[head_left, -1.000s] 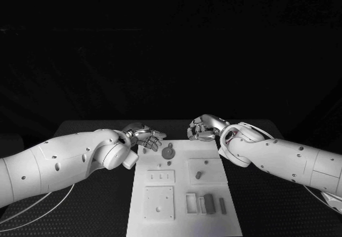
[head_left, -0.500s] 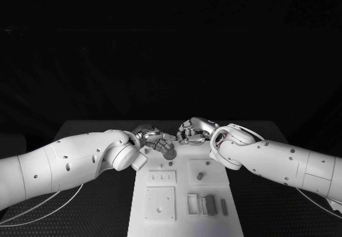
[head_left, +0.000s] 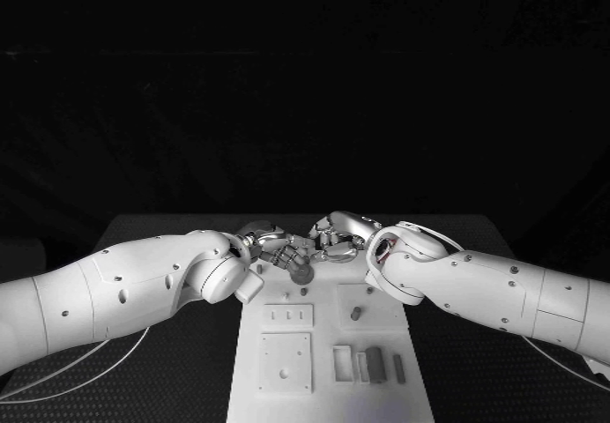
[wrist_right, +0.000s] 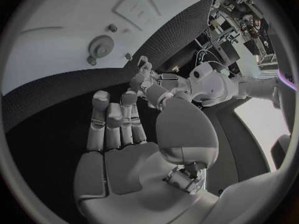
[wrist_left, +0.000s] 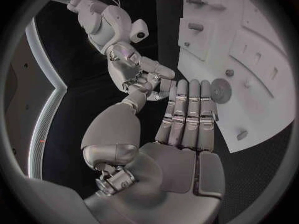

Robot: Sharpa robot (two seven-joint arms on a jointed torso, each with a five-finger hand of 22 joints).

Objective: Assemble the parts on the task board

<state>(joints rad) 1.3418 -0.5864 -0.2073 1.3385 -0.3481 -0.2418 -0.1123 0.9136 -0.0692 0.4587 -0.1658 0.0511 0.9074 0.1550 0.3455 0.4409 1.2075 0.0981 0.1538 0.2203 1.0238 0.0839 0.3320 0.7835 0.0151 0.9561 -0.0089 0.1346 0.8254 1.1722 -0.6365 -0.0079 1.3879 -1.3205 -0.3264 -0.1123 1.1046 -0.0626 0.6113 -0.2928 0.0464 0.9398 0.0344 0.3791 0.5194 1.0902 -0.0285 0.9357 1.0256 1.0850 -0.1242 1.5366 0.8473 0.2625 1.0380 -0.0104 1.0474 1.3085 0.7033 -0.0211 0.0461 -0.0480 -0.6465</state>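
Note:
The white task board point(head_left: 286, 352) lies lengthwise in the middle of the table. A grey gear point(head_left: 301, 275) point(wrist_left: 220, 89) point(wrist_right: 99, 47) sits near its far end. My left hand point(head_left: 278, 248) point(wrist_left: 187, 115) hovers over the board's far end, fingers stretched out straight, tips close to the gear, holding nothing. My right hand point(head_left: 336, 236) point(wrist_right: 115, 129) hangs at the far edge just right of it, palm bare and fingers loosely bent. The two hands almost meet. A short grey peg point(head_left: 357, 312) stands in the square plate mid-board.
A grey block point(head_left: 375, 361) and a thin bar point(head_left: 397, 368) stand at the board's near right. A slotted plate point(head_left: 288, 315) and a larger square plate point(head_left: 284, 363) lie on its left side. Black table point(head_left: 152, 379) flanks the board.
Over the last second both hands moved inward toward each other above the board's far end. The left hand's fingers now reach beside the gear. The board's parts stayed in place.

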